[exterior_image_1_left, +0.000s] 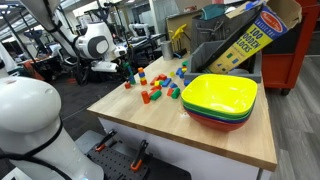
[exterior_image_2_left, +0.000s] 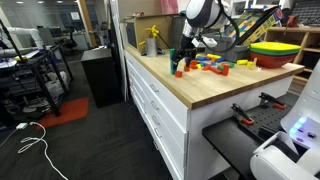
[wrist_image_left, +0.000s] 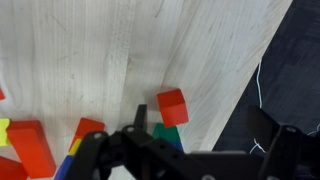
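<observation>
My gripper (wrist_image_left: 200, 121) is open and holds nothing. It hangs over the wooden table's (wrist_image_left: 90, 60) edge, with dark floor beyond. A red cube (wrist_image_left: 172, 105) lies just inside the left finger (wrist_image_left: 140, 117). It sits on the table beside a small tower with a green block (wrist_image_left: 167, 136) and a bit of blue. In both exterior views the gripper (exterior_image_1_left: 124, 64) (exterior_image_2_left: 187, 52) hovers right beside this tower (exterior_image_1_left: 128, 78) (exterior_image_2_left: 180, 69) near the table's corner. More red blocks (wrist_image_left: 30, 146) lie to the left.
Several loose coloured blocks (exterior_image_1_left: 160, 88) (exterior_image_2_left: 212, 64) are scattered mid-table. A stack of bowls, yellow on top (exterior_image_1_left: 220, 96) (exterior_image_2_left: 276, 48), stands near one end. A tilted wooden-blocks box (exterior_image_1_left: 252, 32) and a yellow object (exterior_image_1_left: 178, 38) are at the back. Drawers (exterior_image_2_left: 160, 105) front the table.
</observation>
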